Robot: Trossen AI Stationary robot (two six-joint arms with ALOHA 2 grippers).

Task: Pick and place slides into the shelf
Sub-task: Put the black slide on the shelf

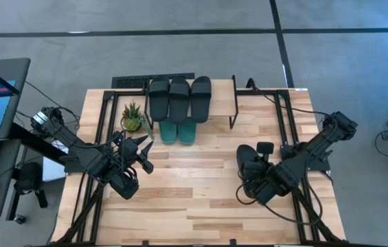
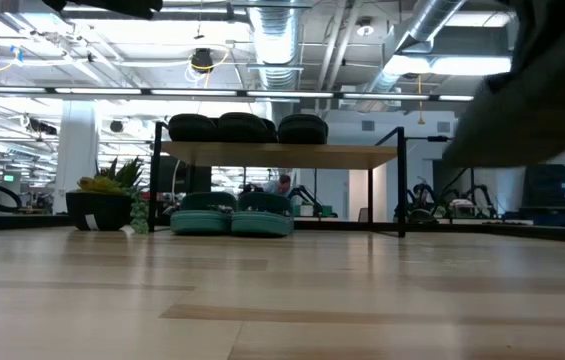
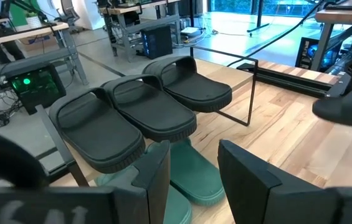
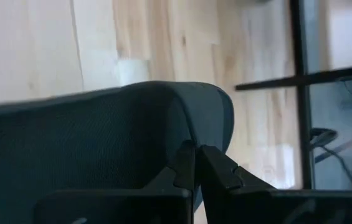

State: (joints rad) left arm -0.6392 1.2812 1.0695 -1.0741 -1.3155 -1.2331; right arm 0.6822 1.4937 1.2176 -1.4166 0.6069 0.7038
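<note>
black rubber pinched in the right gripper (image 1: 254, 180), last slide on its way

right gripper's fingers are clamped on the edge of a black slide (image 1: 248, 165) at about 4 o'clock on the table (image 1: 200, 206); left gripper (image 1: 142, 152) waits with fingers parted at 8 o'clock, facing the shelf (image 1: 224, 96) at 12 o'clock. done, as i judge it: three black slides (image 1: 179, 96) on the shelf's board, two teal slides (image 1: 178, 130) tucked underneath. left: this one slide, for the free space at the shelf's 3 o'clock end. no brand, label or writing is readable

Shelf (image 1: 221, 86) top board mostly hidden beneath three black slides (image 1: 179, 98)
</note>
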